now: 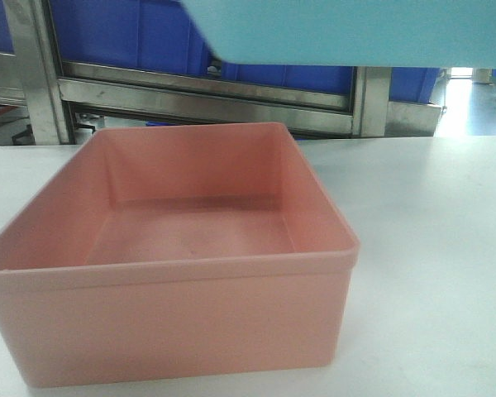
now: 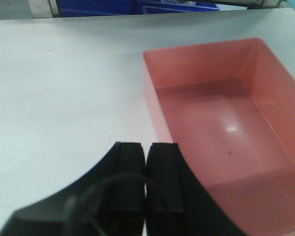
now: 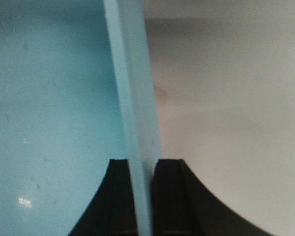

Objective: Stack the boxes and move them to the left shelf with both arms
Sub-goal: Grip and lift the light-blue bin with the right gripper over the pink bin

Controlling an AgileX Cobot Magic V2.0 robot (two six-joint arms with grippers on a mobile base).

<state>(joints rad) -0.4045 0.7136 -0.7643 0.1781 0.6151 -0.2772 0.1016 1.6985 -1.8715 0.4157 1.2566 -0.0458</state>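
The salmon-pink box (image 1: 182,248) stands empty on the white table (image 1: 430,231), close to the front camera. The light-blue box (image 1: 347,29) hangs in the air above and behind it, filling the upper right of the front view. My right gripper (image 3: 142,164) is shut on the blue box's side wall (image 3: 132,98), one finger inside the box and one outside. My left gripper (image 2: 146,147) is shut with nothing in it, hovering just left of the pink box (image 2: 226,128) near its left wall. The left shelf is out of view.
Behind the table stands a steel-framed rack (image 1: 207,95) holding large dark-blue crates (image 1: 124,37). White tabletop (image 2: 64,88) stretches to the left of the pink box.
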